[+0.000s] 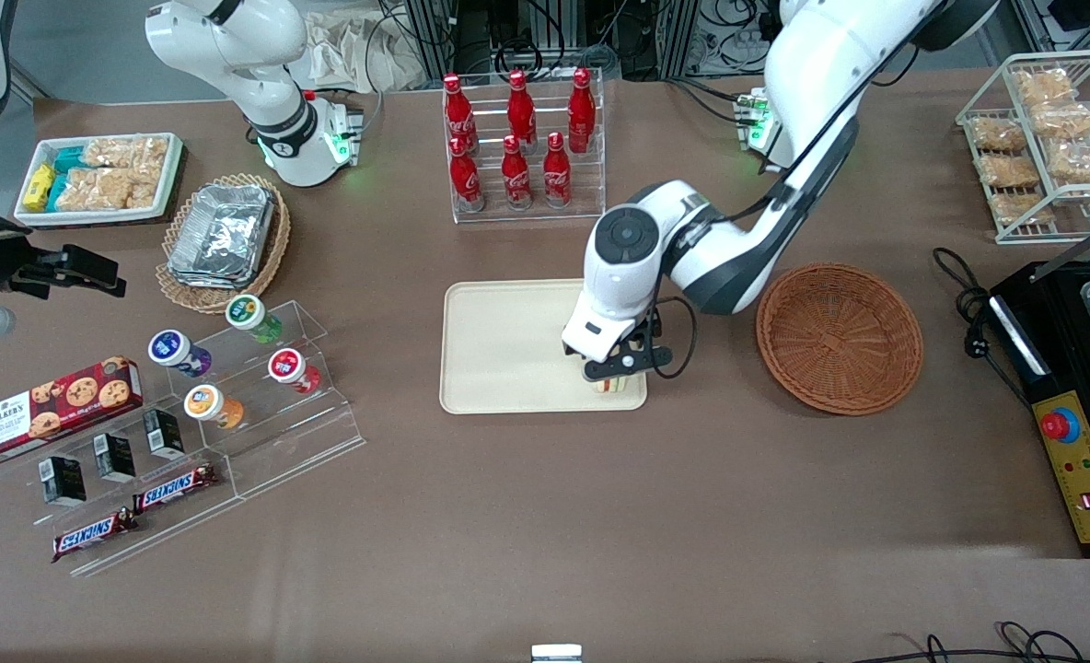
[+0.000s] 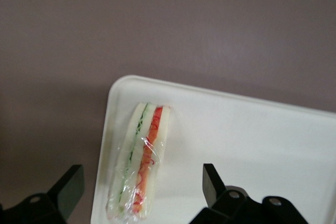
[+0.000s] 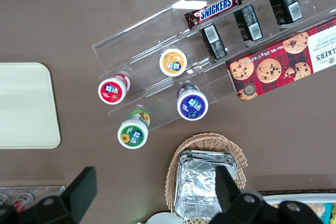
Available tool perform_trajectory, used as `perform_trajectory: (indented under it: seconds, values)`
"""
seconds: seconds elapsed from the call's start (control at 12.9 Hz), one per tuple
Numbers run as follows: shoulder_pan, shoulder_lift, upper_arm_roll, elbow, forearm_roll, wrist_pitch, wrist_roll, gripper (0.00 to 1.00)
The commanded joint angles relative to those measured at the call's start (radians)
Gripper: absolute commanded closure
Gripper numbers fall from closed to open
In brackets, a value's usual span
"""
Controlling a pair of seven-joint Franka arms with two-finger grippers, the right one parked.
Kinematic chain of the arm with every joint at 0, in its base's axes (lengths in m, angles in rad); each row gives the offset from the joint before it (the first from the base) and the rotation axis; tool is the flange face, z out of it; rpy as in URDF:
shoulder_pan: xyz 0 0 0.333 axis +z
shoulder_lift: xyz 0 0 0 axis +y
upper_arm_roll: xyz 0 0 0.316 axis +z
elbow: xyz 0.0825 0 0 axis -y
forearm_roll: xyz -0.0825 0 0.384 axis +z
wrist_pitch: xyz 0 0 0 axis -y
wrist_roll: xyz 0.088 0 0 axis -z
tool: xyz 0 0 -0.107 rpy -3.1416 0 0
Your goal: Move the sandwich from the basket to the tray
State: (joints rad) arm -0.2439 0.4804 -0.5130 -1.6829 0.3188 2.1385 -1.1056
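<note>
Tool point(image 1: 617, 372) sits over the tray's point(image 1: 508, 350) corner nearest the front camera on the working arm's side. Fingers point(image 2: 212, 182) are spread wide with the sandwich point(image 2: 140, 162) between them, gaps on both sides, no contact visible in the wrist view.

Sandwich lies on the tray on its edge, filling stripes up, cling film visible. It runs close along the tray's short rim, almost parallel to it, with only a thin strip of tray surface between bread and rim. One end is near the rounded corner. The finger on that side hangs past the rim, over the bare counter point(image 1: 600, 516). The other finger is over the tray's interior.

Rest of the tray is bare cream surface toward the parked arm's end.

Basket point(image 1: 840, 337) sits on the counter near the tray, toward the working arm's end, apart from it with a strip of counter between, fully in view beside the arm's forearm in the front view. No sandwich in it.

Bottle rack point(image 1: 525, 147) stands farther from the front camera than the tray, a clear gap between them. Counter nearer the front camera than the tray is open.
</note>
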Motion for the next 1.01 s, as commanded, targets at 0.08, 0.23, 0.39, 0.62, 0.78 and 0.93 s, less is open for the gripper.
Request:
perform_trajectory:
  seconds: [0.08, 0.23, 0.39, 0.62, 0.78, 0.93]
  values:
    - [0.063, -0.193, 0.007, 0.017, -0.081, -0.196, 0.004, 0.0]
    - [0.054, -0.28, 0.098, 0.016, -0.142, -0.265, 0.103, 0.0]
    - [0.055, -0.386, 0.184, 0.0, -0.245, -0.362, 0.302, 0.0]
    - [0.055, -0.501, 0.327, -0.026, -0.316, -0.454, 0.553, 0.0]
    - [0.057, -0.574, 0.433, -0.079, -0.357, -0.463, 0.762, 0.0]
    - [0.057, -0.617, 0.516, -0.141, -0.359, -0.45, 0.951, 0.0]
